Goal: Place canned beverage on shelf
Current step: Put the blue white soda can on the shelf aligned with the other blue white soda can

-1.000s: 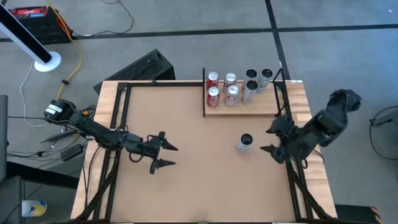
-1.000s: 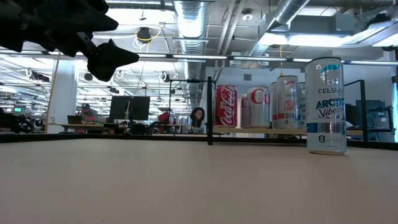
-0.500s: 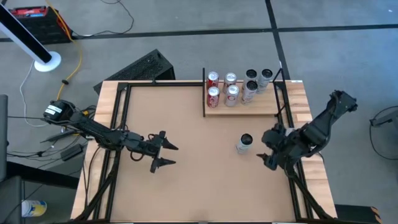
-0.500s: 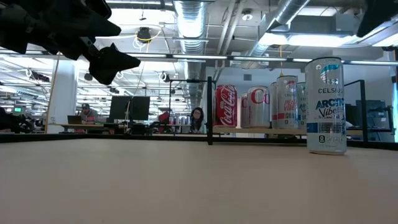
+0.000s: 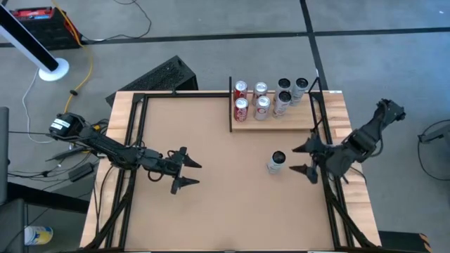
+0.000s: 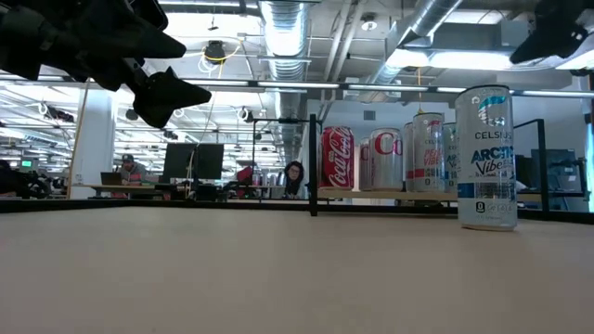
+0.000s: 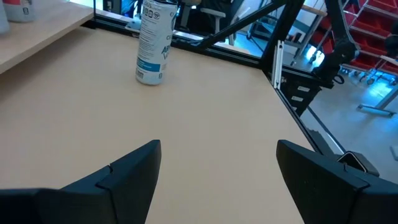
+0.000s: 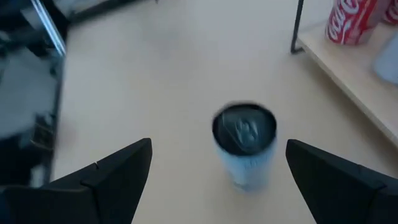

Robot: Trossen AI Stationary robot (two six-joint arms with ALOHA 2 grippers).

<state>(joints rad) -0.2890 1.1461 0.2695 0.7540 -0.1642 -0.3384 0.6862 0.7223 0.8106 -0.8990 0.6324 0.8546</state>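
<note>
A tall white-and-blue can point(image 5: 275, 161) stands upright on the brown table, right of centre; it also shows in the low view point(image 6: 489, 158) and the left wrist view point(image 7: 154, 43). My right gripper point(image 5: 302, 159) is open just right of the can and above it, touching nothing; in its wrist view the can's top point(image 8: 244, 129) lies ahead between the fingers. The shelf point(image 5: 281, 123), a pale plank with a black upright bar point(image 5: 230, 105), lies at the far right and carries several cans. My left gripper point(image 5: 188, 173) is open and empty at the table's left.
Red and silver cans point(image 5: 261, 100) stand in rows on the shelf, seen behind the lone can in the low view point(image 6: 380, 160). A black frame point(image 5: 320, 133) runs along the table's edges, close to my right arm. Bare tabletop point(image 5: 225, 197) lies between the arms.
My right arm has changed its pose, and its gripper has come down by the can, now showing in the low view's upper right corner. It stays open. The can has not moved.
</note>
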